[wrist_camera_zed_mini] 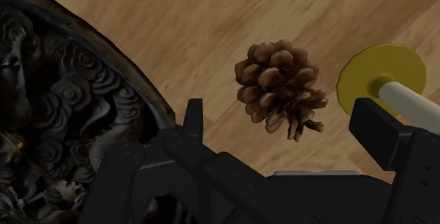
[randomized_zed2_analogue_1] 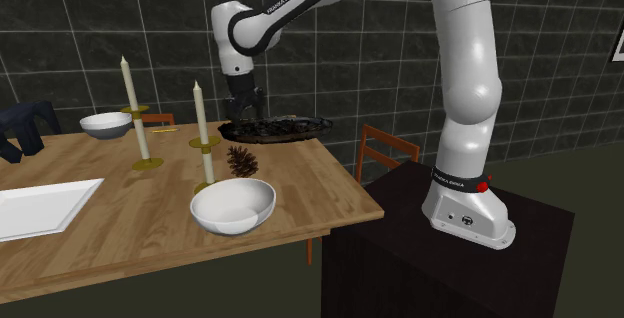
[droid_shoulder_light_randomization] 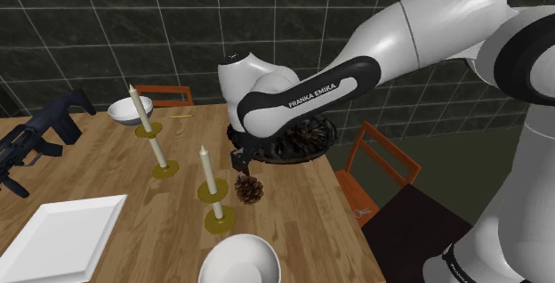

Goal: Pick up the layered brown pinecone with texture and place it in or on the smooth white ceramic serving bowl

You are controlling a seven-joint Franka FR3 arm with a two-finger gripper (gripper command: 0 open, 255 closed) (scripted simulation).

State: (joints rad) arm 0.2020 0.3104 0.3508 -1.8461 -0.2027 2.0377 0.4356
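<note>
On the table, pinecone: brown pinecone [droid_shoulder_light_randomization: 248, 189] lying on the wooden table [droid_shoulder_light_randomization: 98, 173] with nothing touching it, close to the table edge nearest the robot's stand.
Claw: black gripper [randomized_zed2_analogue_1: 243, 101] hangs above the tabletop with its fingers [wrist_camera_zed_mini: 194, 113] spread wide and nothing in them. From the wrist cam the pinecone sits in the gap between them but lower down, touching neither.
Pinecone vs claw: in the shoulder view it's at about 5 o'clock from the gripper, pretty near.
Big white bowl [droid_shoulder_light_randomization: 238, 259]: at 6 o'clock from the pinecone in the shoulder view, near it but not touching. Nothing in it.
Dark carved plate [droid_shoulder_light_randomization: 307, 139]: at 2 o'clock from the pinecone in the shoulder view, partly hidden under the arm.
Near candle [droid_shoulder_light_randomization: 210, 183]: white, upright on a yellow holder, at 9 o'clock from the pinecone, just beside it.
Far candle [droid_shoulder_light_randomization: 142, 112]: upright too, at roughly 10 o'clock and farther off.
Small white bowl [droid_shoulder_light_randomization: 124, 109]: right next to the far candle.
White rectangular tray [droid_shoulder_light_randomization: 62, 232]: well apart, at 8 o'clock from the pinecone.
Chair [droid_shoulder_light_randomization: 382, 161]: orange-brown, off the table edge at 3 o'clock.
</note>
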